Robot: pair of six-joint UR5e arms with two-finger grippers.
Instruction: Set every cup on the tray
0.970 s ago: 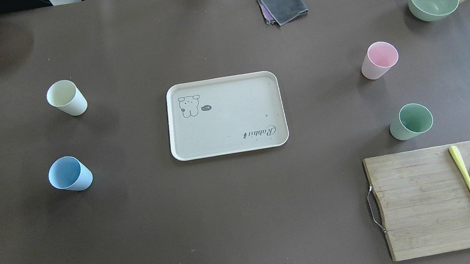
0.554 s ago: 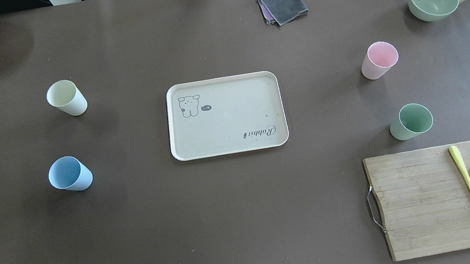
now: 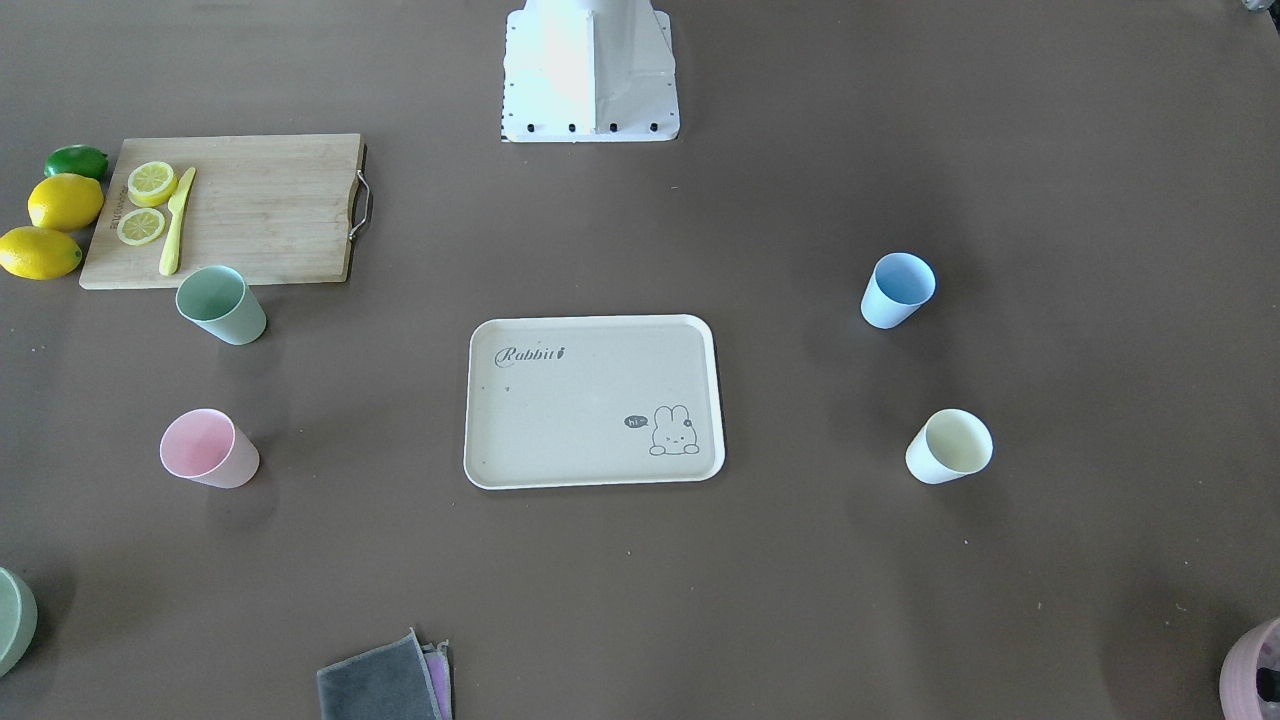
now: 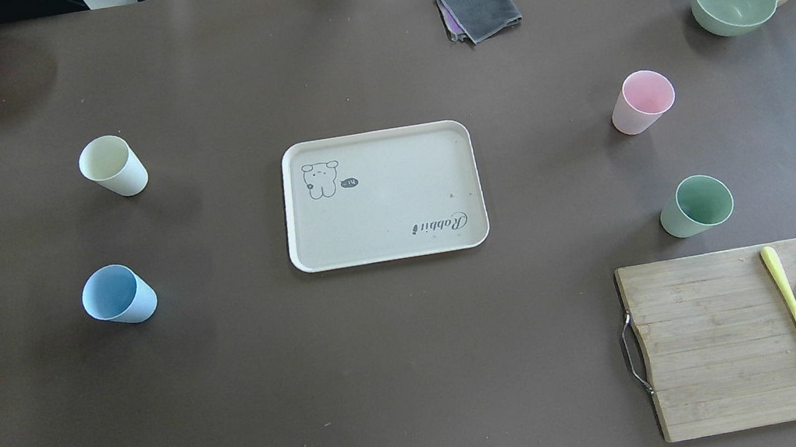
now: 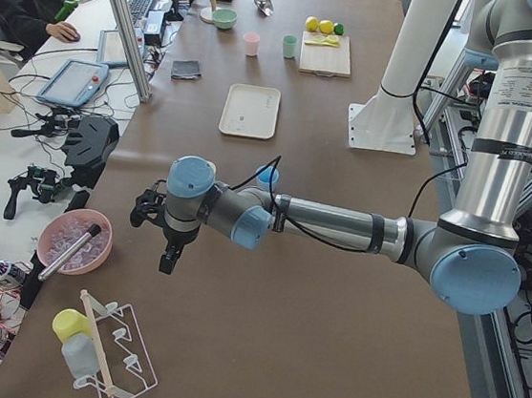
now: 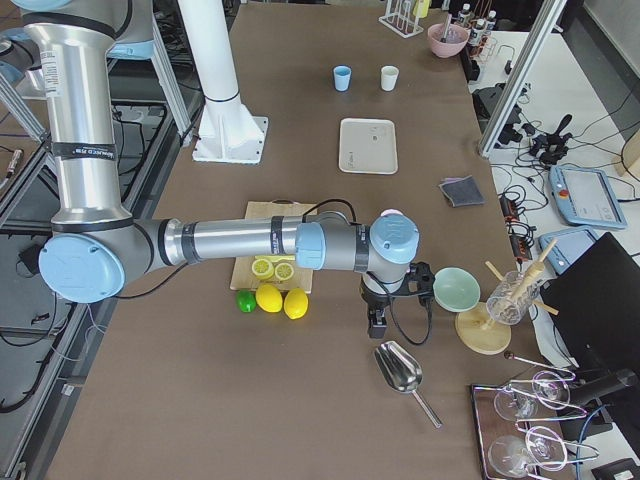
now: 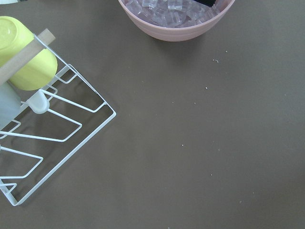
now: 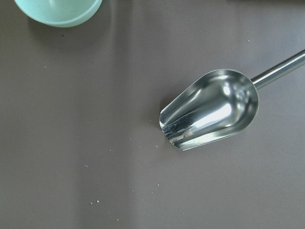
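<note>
Cups have not moved: cream cup (image 4: pixel 111 165) and blue cup (image 4: pixel 117 294) at frame left, pink cup (image 4: pixel 641 100) and green cup (image 4: pixel 695 204) at right, all off the centre tray (image 4: pixel 383 206). My left gripper (image 5: pixel 170 251) and right gripper (image 6: pixel 378 318): open or closed, I cannot tell.

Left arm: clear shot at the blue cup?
Probably yes: the blue cup stands upright on bare table, on the same side as the left arm, apart from the cream cup.

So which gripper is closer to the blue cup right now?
Left. The left gripper hangs near the pink bowl, on the blue cup's side of the tray; the right gripper is at the opposite end, by the metal scoop.
</note>
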